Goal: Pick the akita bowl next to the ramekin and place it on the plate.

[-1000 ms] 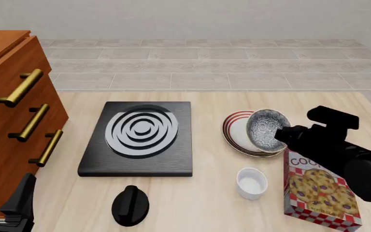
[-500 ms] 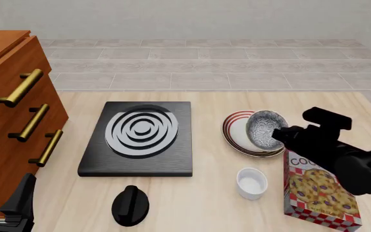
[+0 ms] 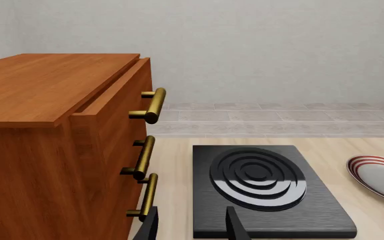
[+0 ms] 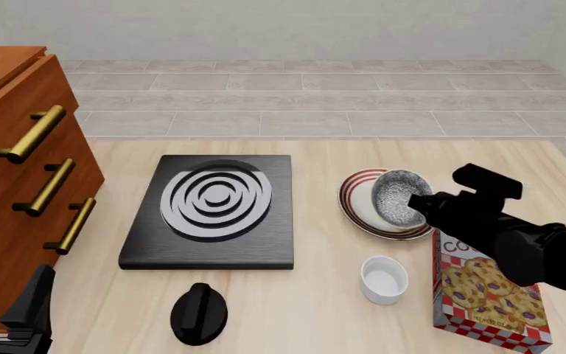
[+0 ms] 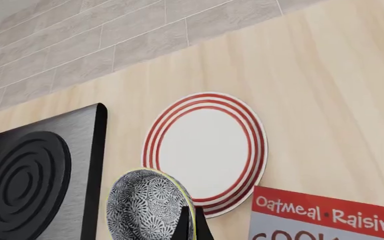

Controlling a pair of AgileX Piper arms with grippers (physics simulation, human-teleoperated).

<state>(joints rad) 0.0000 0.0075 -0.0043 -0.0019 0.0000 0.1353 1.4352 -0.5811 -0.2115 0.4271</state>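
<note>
Right gripper (image 4: 418,204) is clenched on the akita bowl (image 4: 398,197), pinching its rim on the side toward the right edge of the bench; in the right wrist view the fingers (image 5: 190,226) straddle the rim edge-on, one inside and one outside the wall. The bowl hangs tilted over the plate (image 4: 360,199), its speckled inside facing up and toward the left edge; whether its low side touches the plate I cannot tell. The plate lies right of bench centre, between the stove (image 4: 214,210) and the right edge; the ramekin (image 4: 383,279) stands toward the near edge from the plate, apart from it, just beside the cookie box (image 4: 486,295).

Step in hand, as I judge it: setting the bowl down on the plate; task looks nearly done, only lowering and release left. To do it well: level the bowl so its foot meets the white centre rather than the ringed rim; lower slowly until it rests; only then part the fingers, and lift straight off so the inner finger does not drag the wall and tip it. Risk: releasing while tilted could make it roll or slide off toward the stove.

Left gripper (image 3: 190,227) is released, fingers apart and holding nothing, parked near the front-left corner beside the drawer cabinet (image 3: 58,150).
</note>
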